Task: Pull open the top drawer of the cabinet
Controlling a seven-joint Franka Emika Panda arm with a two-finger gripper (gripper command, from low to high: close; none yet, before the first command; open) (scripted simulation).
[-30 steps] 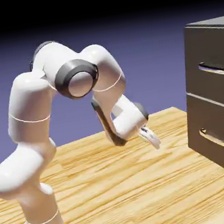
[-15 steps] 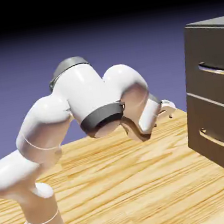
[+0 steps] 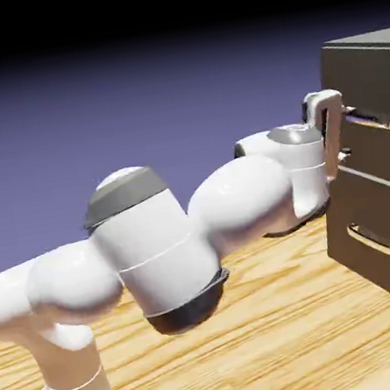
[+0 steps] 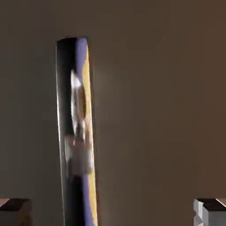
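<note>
The cabinet stands at the exterior view's right, dark brown-grey. Its top drawer is shut, with a slim silver bar handle. My gripper is stretched out to the left end of that handle, close to the drawer front, jaws open. In the hand view the top drawer's front fills the frame. The handle runs as a shiny upright bar, left of the middle. It lies between my two grey fingertips, nearer the left one, and neither touches it.
The lower drawer with its own silver handle sits shut below my hand. The wooden table stretches under the arm, whose big white links reach across from the lower left.
The arm has swung up and to the right, from low over the table to the top drawer's handle. The jaws stayed open throughout.
</note>
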